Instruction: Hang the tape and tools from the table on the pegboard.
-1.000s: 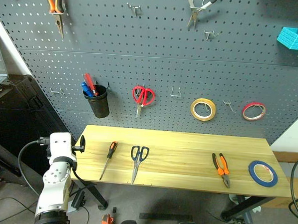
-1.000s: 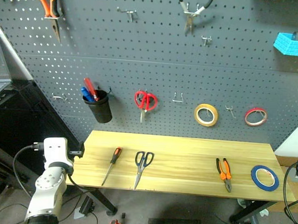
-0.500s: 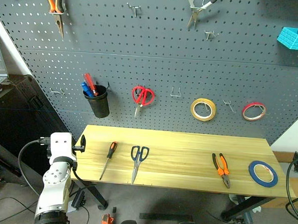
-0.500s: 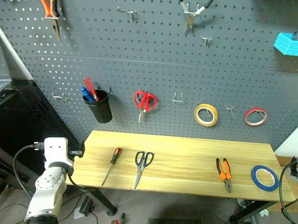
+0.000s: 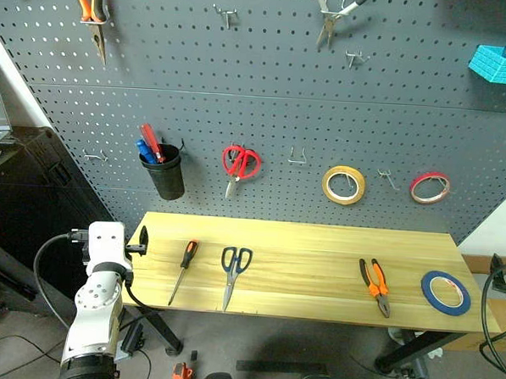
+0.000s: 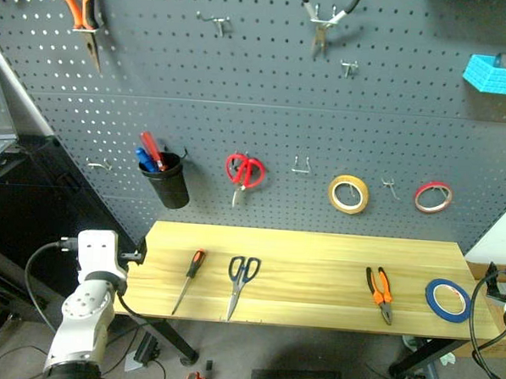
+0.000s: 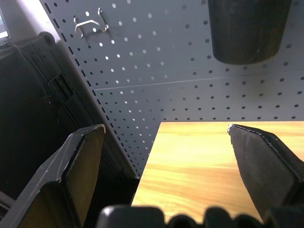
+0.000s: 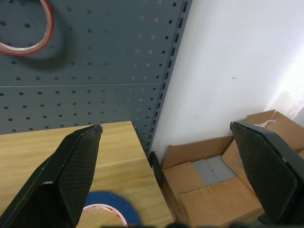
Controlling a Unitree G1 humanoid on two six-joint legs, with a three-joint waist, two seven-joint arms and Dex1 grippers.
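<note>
Both grippers are being held spread and empty: left gripper [image 7: 164, 133] off the table's [image 5: 318, 244] left end, right gripper [image 8: 166, 128] off its right end. Blue tape [image 5: 446, 292] is lying at the right end, pliers [image 5: 374, 286] beside it; scissors [image 5: 233, 273] and screwdriver [image 5: 182, 269] are lying toward the left end, under the pegboard [image 5: 268, 71].

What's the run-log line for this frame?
left pincer: open, empty | right pincer: open, near blue tape | tools on table: unhung

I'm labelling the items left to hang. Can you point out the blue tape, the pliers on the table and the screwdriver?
blue tape [image 5: 446, 293], left eye view, on the ring's band.
pliers [image 5: 374, 285], left eye view, at the pivot.
screwdriver [image 5: 188, 253], left eye view, on the handle.
</note>
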